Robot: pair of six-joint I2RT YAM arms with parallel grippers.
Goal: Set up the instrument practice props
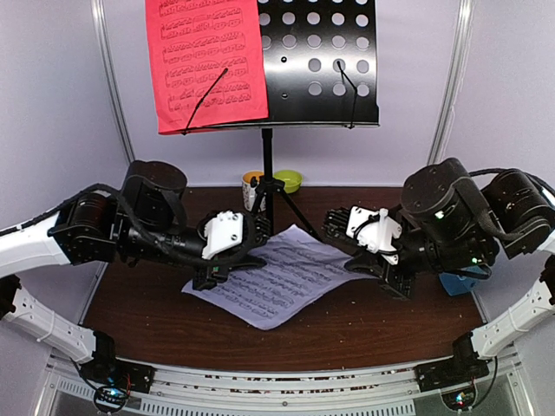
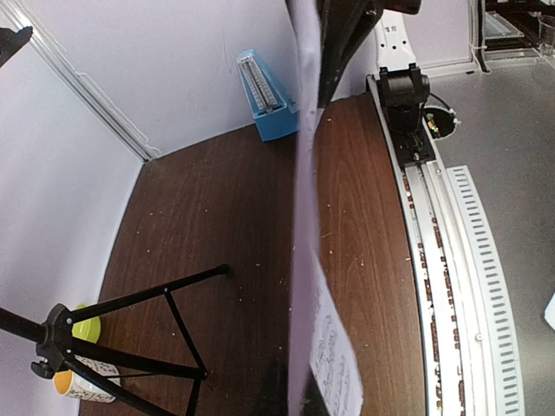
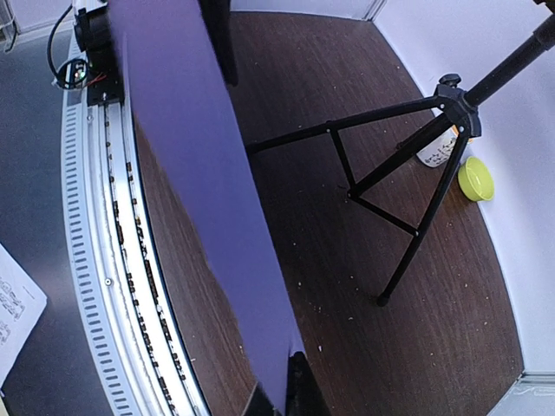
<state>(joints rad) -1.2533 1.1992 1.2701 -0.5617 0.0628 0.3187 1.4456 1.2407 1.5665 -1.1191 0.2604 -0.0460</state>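
Note:
The black tripod music stand (image 1: 321, 61) stands at the back, with the red sheet-music page (image 1: 208, 61) on the left of its perforated desk. The pale lilac-white page (image 1: 277, 277) is held between both grippers just above the table. My left gripper (image 1: 208, 279) is shut on its left edge and my right gripper (image 1: 368, 264) is shut on its right edge. The page runs edge-on through the left wrist view (image 2: 303, 217) and the right wrist view (image 3: 199, 173). The light-blue metronome (image 1: 457, 283) stands behind my right arm, mostly hidden; it shows whole in the left wrist view (image 2: 264, 100).
The white-and-orange mug (image 1: 251, 186) and the small green bowl (image 1: 288, 180) sit at the back by the stand's tripod legs (image 3: 408, 156). White walls close the table on three sides. A metal rail (image 2: 434, 260) runs along the near edge.

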